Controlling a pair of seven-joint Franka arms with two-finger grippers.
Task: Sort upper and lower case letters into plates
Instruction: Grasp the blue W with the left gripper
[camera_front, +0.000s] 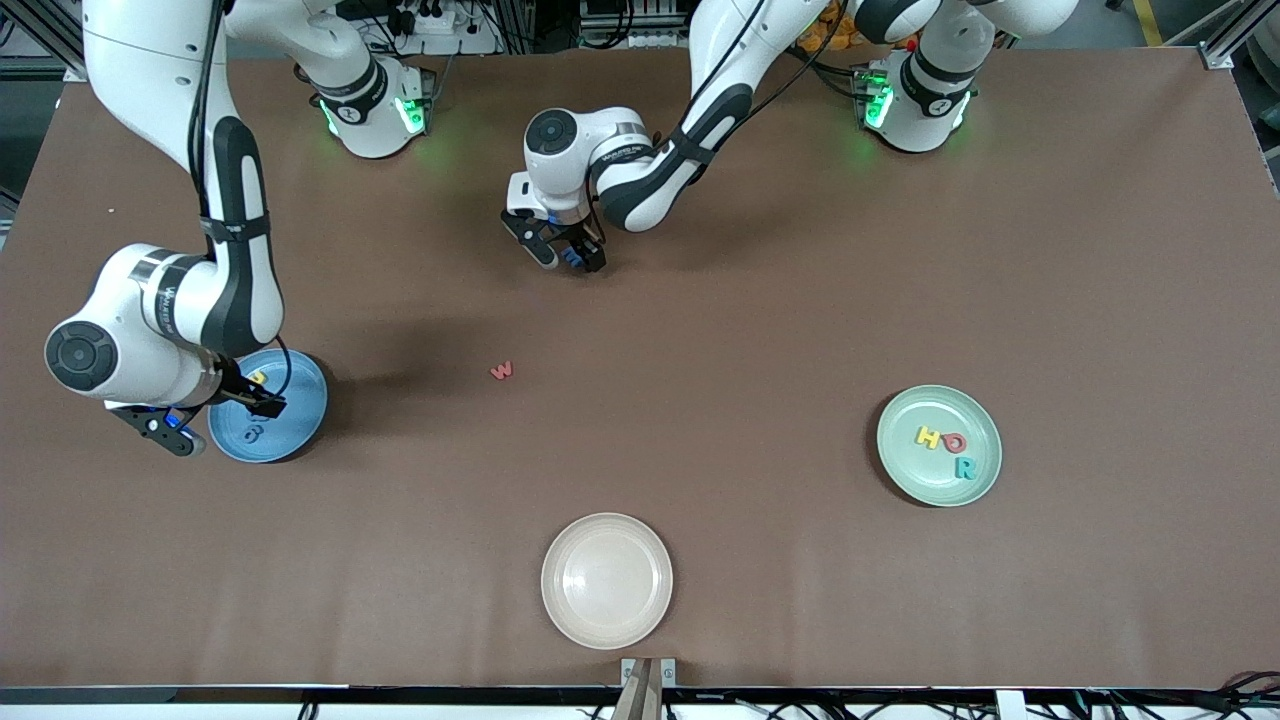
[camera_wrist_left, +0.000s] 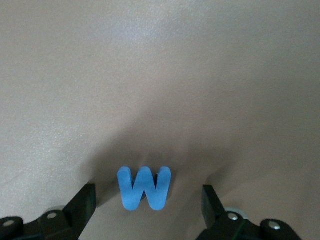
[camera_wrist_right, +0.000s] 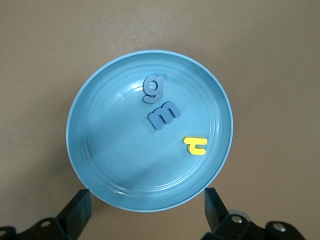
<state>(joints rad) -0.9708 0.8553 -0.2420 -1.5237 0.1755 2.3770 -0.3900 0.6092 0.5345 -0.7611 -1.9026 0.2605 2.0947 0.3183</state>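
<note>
My left gripper (camera_front: 568, 258) is down at the table near the robots' bases, open. A blue upper-case W (camera_wrist_left: 144, 188) lies between its fingers (camera_wrist_left: 82, 206), with a gap on each side. My right gripper (camera_front: 225, 422) hangs open over the light blue plate (camera_front: 300, 400), holding nothing. That light blue plate (camera_wrist_right: 85, 150) carries a blue g (camera_wrist_right: 154, 87), a blue m (camera_wrist_right: 164, 115) and a small yellow letter (camera_wrist_right: 195, 146). A red w (camera_front: 502, 370) lies on the table between the two grippers. The mint green plate (camera_front: 905, 470) holds a yellow H (camera_front: 928, 436), a red D (camera_front: 954, 442) and a teal R (camera_front: 964, 467).
A cream-white plate (camera_front: 607, 580) sits near the front edge at mid-table. The brown table top (camera_front: 760, 330) spreads between the plates. The right arm's elbow (camera_front: 160, 310) hangs over the table beside the light blue plate.
</note>
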